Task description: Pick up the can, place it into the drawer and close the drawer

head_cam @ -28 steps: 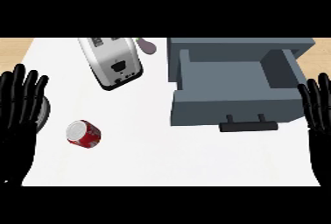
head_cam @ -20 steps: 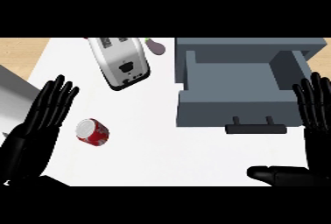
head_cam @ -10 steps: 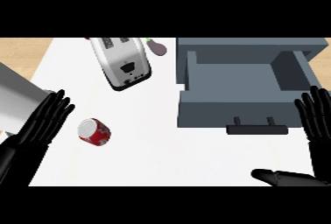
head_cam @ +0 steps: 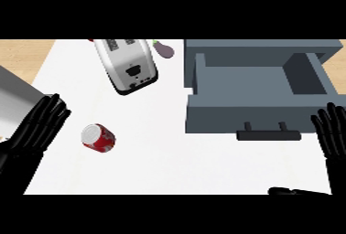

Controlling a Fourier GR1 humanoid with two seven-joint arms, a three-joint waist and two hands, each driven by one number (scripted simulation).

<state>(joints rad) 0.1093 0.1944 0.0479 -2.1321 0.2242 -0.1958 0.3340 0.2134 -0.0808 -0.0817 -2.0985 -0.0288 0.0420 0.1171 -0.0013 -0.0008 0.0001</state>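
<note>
A red can [head_cam: 99, 137] with a silver top stands upright on the white counter [head_cam: 169, 155], left of centre. My left hand [head_cam: 37, 128] is open, fingers straight, just left of the can and apart from it. The grey drawer [head_cam: 260, 98] stands pulled open at the upper right, its dark handle [head_cam: 268, 134] facing me and its inside bare. My right hand [head_cam: 333, 132] is open at the right edge, beside the drawer's front corner, with its thumb [head_cam: 297, 191] low in the view.
A silver toaster [head_cam: 127, 65] lies tilted at the top centre. A purple eggplant [head_cam: 164, 49] sits to the right of it. A grey appliance edge [head_cam: 17, 98] shows at the far left. Wooden floor [head_cam: 24, 52] lies beyond the counter's left edge.
The view has shifted slightly, so the can and drawer sit a little further right. My left hand has drawn back slightly from the can. My right hand has sunk lower at the right edge.
</note>
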